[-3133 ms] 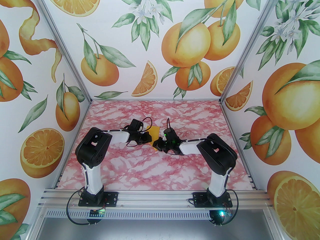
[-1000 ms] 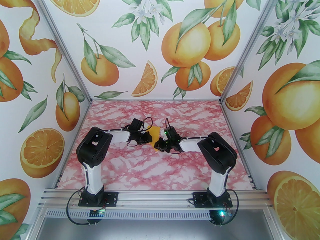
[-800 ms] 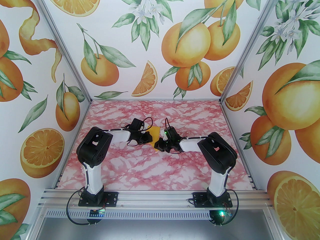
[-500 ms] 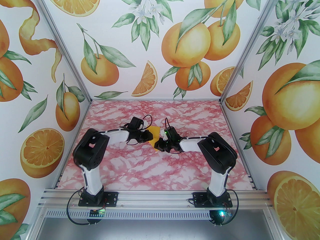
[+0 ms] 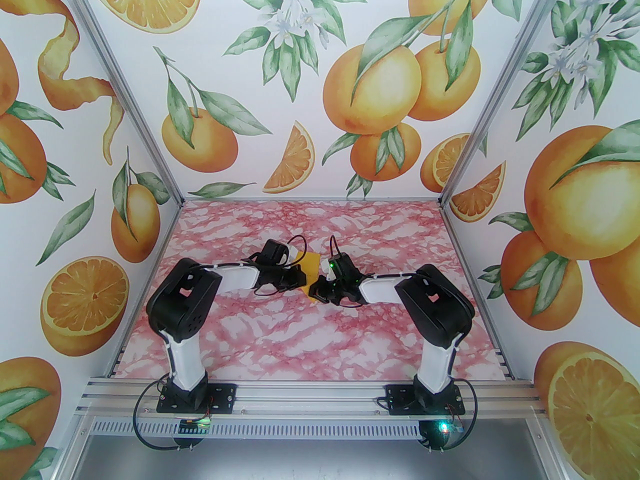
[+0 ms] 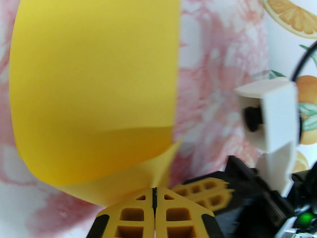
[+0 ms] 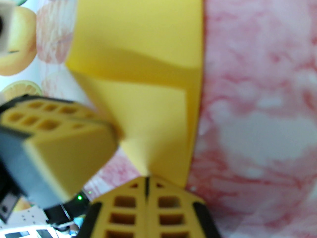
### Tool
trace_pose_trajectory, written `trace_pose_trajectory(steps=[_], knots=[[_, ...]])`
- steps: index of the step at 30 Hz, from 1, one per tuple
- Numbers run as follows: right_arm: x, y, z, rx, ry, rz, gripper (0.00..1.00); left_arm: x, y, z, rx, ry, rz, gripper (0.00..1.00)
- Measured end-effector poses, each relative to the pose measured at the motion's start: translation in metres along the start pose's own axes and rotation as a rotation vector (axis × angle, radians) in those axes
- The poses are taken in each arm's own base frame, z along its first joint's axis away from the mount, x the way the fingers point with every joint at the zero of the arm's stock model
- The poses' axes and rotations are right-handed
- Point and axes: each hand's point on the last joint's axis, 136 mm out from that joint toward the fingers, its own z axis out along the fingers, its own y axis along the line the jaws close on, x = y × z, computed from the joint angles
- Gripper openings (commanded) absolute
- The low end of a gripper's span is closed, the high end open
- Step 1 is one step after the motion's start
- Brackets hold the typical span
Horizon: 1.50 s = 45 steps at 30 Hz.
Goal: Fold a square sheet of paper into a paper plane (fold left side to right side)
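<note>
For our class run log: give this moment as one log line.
left gripper: shut on yellow sheet | right gripper: shut on yellow sheet | yellow sheet: bowed, held by both

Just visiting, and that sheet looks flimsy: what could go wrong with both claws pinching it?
The left claw and right claw each pinch only a small bit of the yellow paper; a pull apart could tear it or let it slip. The paper bulges in a loose curve, so the crease may land crooked. The claws sit close and might bump.
</note>
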Motion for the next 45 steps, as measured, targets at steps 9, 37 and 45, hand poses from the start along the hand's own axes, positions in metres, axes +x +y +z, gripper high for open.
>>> trace_pose_trajectory(steps=[9, 37, 45], knots=[[0.001, 0.0, 0.0, -0.015, -0.004, -0.008, 0.0, -0.01, 0.015, -0.004, -0.023, -0.022, 0.001, 0.0], [0.004, 0.001, -0.001, -0.032, -0.007, -0.016, 0.0, -0.072, 0.059, -0.034, -0.061, -0.085, -0.01, 0.04], [-0.011, 0.016, -0.014, 0.056, -0.006, -0.061, 0.08, -0.084, 0.038, -0.06, -0.037, -0.158, -0.019, 0.35]])
